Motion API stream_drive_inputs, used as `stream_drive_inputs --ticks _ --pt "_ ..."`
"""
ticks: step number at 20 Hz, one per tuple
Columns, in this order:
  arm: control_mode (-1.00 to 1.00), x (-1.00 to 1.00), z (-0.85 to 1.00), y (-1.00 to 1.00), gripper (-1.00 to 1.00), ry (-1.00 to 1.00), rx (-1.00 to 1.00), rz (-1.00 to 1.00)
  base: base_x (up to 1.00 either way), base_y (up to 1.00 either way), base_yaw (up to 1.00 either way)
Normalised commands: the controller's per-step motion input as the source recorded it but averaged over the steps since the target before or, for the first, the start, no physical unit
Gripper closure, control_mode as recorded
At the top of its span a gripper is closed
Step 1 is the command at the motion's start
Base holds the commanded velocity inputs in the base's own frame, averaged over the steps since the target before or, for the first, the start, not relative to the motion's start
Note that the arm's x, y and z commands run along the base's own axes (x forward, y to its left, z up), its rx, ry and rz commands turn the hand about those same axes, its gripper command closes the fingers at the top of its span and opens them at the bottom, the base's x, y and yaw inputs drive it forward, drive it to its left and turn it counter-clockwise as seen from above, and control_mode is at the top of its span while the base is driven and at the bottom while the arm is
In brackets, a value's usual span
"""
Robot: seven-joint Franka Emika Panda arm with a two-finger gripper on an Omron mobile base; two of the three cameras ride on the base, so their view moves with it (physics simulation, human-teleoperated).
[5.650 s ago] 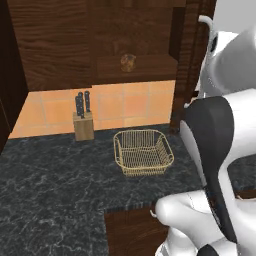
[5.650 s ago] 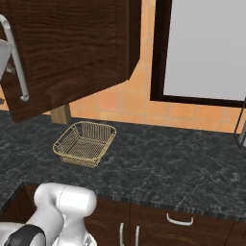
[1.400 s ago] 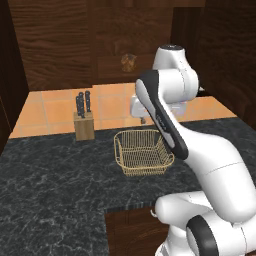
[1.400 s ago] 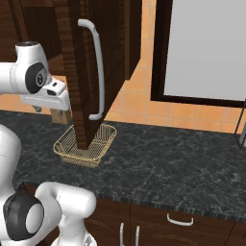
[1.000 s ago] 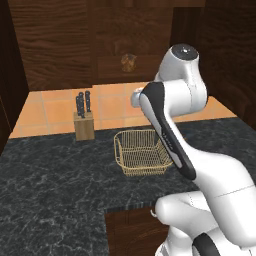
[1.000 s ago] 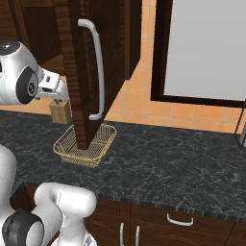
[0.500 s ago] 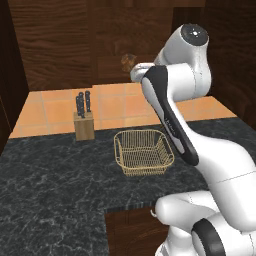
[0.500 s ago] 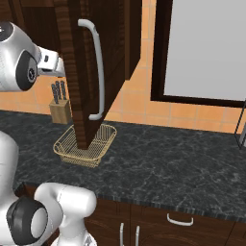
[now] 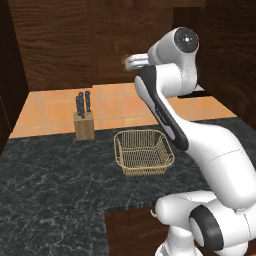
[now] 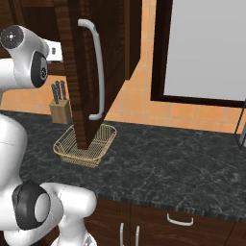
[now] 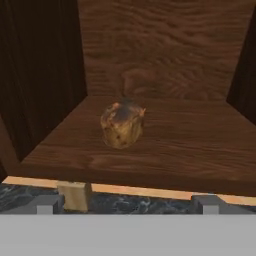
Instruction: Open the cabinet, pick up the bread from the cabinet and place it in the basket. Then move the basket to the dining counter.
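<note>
The cabinet (image 10: 72, 72) is open, its door swung out edge-on with the silver bar handle (image 10: 97, 67) facing forward. On the cabinet's wooden shelf lies the bread (image 11: 122, 125), a small brown loaf, straight ahead of my gripper (image 11: 127, 204) and a short way beyond it. The fingertips (image 11: 47, 204) stand wide apart, open, with nothing between them. My hand (image 9: 132, 61) is raised to shelf height in front of the cabinet opening. The golden wire basket (image 9: 144, 152) sits empty on the black counter below, partly behind the door (image 10: 84, 144). The dining counter is out of view.
A wooden knife block (image 9: 84, 122) stands on the black speckled counter (image 9: 55, 185) left of the basket, against the orange tiled wall. The open door hangs over the basket's right side. A grey window panel (image 10: 206, 48) is on the right. Low cabinet handles (image 10: 180, 221) are below.
My arm has moved the hand closer to the cabinet shelf. The gripper stays open. The basket has not moved, but the door has swung open.
</note>
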Motion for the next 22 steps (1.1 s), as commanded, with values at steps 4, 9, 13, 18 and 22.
stream_drive_inputs --ticks 4,9,13,18,22 --pt "-1.00 0.25 0.10 0.03 -1.00 0.09 0.00 0.00 0.00 0.00 0.00" --pt "-1.00 0.41 0.00 0.04 -1.00 0.04 0.00 -0.01 0.00 0.00 0.00" --pt "-1.00 0.53 0.00 0.01 -1.00 0.07 0.00 0.00 0.00 0.00 0.00" --pt "-1.00 0.40 0.00 0.18 -1.00 0.04 0.00 0.00 0.00 0.00 0.00" --pt "-1.00 0.18 0.00 0.26 -1.00 0.00 0.00 0.00 0.00 0.00 0.00"
